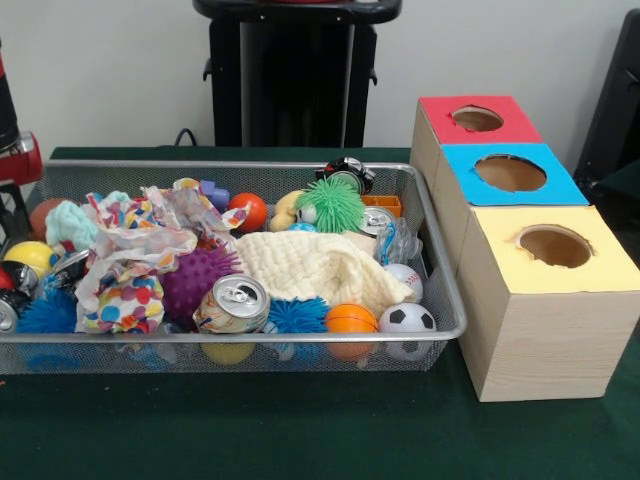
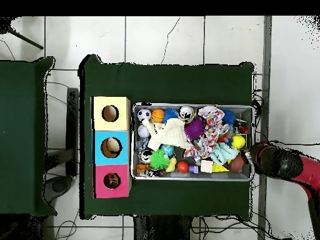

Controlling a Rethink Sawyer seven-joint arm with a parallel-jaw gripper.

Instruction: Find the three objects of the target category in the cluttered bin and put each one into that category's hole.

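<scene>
A: Contents of the wire bin (image 1: 440, 330)?
B: Balls, a can (image 1: 232, 303), cream cloth (image 1: 315, 268). Three holed boxes (image 1: 540, 300) just right.
A: Gripper?
B: Arm (image 2: 284, 164) at bin's end; finger state cannot be told.

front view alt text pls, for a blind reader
A silver wire mesh bin crammed with balls, a dented drink can, a cream knitted cloth and spiky toys sits beside three wooden boxes topped red, blue and yellow, each with a round hole.
</scene>
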